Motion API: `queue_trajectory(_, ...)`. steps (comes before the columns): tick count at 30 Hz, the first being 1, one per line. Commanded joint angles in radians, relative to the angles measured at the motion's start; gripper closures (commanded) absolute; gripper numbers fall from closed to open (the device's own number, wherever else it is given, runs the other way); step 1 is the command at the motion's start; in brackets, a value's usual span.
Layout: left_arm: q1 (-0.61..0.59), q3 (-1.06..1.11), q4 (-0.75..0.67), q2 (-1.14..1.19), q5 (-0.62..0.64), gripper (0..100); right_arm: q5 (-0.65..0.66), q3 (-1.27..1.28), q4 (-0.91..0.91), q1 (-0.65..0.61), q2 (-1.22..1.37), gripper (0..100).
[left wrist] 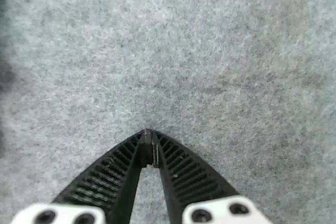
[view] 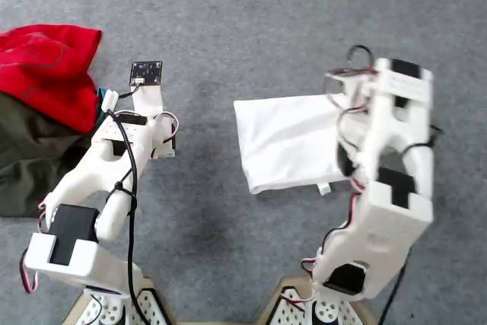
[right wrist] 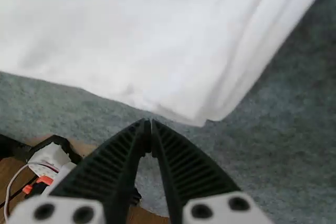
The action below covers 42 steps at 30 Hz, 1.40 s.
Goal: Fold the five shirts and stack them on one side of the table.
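White shirt [view: 289, 142], folded: soft, light, probably floppy; pinch at corner hem. Closed, empty: left tool [left wrist: 147, 136], right tool [right wrist: 146, 125].

So the right gripper [right wrist: 147, 125] has its two black ribbed fingers [right wrist: 184, 166] pinched together at the tips, nothing between them. Just past the tips is the white shirt [right wrist: 131, 35], folded, and you can see a few layers stacked along one side, running down to a corner. It lies on the grey felt-covered table [right wrist: 294, 129]. By the table's edge there's some bare wood [right wrist: 10, 182], plus a white plug [right wrist: 50, 157] with orange and red wires [right wrist: 26, 188]
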Motion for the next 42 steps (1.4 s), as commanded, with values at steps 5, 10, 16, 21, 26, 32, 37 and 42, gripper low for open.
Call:
queue_trajectory(5,0.002,-0.005,0.008,-0.008,0.008,97,-0.035,-0.065,0.025,0.107,-0.068,98.4)
queue_trajectory(10,0.002,-0.005,0.008,-0.008,0.008,97,-0.192,-0.117,0.023,-0.037,-0.160,98.4)
queue_trajectory(16,0.002,-0.005,0.008,-0.008,0.008,97,-0.245,-0.094,-0.038,-0.138,-0.168,98.4)
queue_trajectory(21,0.002,-0.007,0.008,-0.008,0.003,97,-0.238,-0.008,-0.087,-0.046,-0.054,98.4)
queue_trajectory(26,0.008,-0.007,0.008,-0.008,0.003,97,-0.167,0.036,-0.121,0.063,0.081,98.4)
queue_trajectory(32,0.018,-0.064,0.009,-0.008,0.000,97,-0.153,-0.035,-0.133,0.066,0.114,98.4)
queue_trajectory(37,0.154,-0.334,0.196,-0.040,0.000,97,-0.152,-0.139,-0.060,0.009,0.077,98.4)
queue_trajectory(42,0.354,-0.661,0.330,-0.023,0.000,97,-0.153,-0.223,0.012,-0.034,0.035,98.4)
